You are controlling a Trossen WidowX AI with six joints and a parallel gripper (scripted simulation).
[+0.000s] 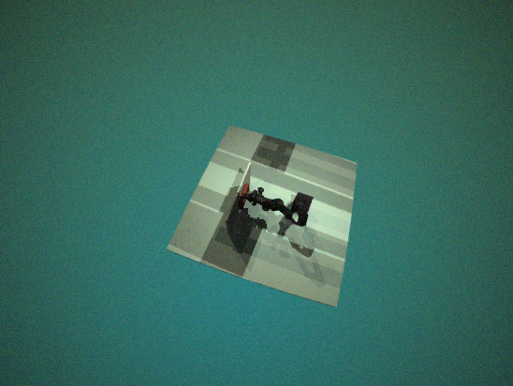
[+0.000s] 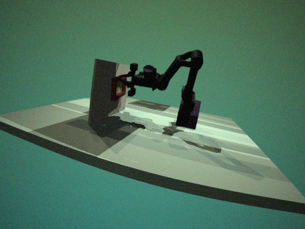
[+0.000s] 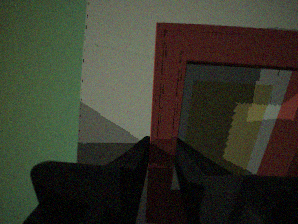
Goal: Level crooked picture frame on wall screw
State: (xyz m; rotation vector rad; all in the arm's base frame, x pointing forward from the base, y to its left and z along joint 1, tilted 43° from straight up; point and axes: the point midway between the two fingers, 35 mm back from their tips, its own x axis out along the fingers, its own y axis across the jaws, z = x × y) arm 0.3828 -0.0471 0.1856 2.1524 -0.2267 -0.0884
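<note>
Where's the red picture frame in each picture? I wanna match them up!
Top: the red frame is a small sliver, left of the middle.
Exterior: left of the middle, on the panel.
Wrist: big, on the right side, cut off by the edge.
Shared landmark: the upright panel behind it.
</note>
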